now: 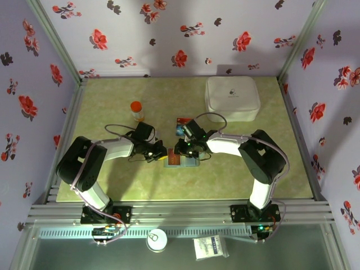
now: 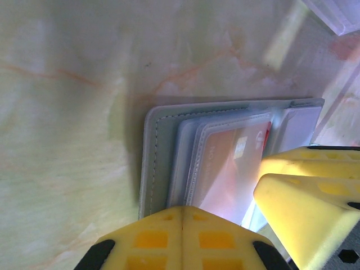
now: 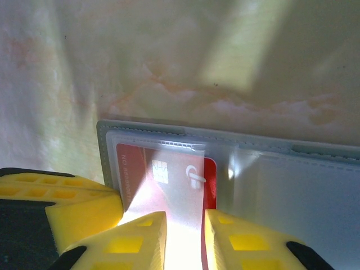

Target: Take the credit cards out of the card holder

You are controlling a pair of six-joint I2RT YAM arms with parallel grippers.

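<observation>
I am at the step of getting the red card out. On the left, my left gripper (image 2: 183,235) is clenched tight with nothing between its fingers. It sits on the left end of the flat grey-blue folding card holder (image 2: 153,169), I think to pin it to the green marbled table (image 2: 67,112). The holder lies open and flat between my two arms. In its clear pocket sits the thin red plastic card (image 3: 138,163), not out yet. My right gripper (image 3: 184,236) is over that card with its fingers a little apart; I cannot tell if they pinch it. Next I must catch the card's edge and slide it out of the pocket, with the left pressing the holder down. A small blue-teal card (image 1: 182,120) seems to lie out on the table just past the holder. Far right, the big white rounded case (image 1: 232,98) is closed.
</observation>
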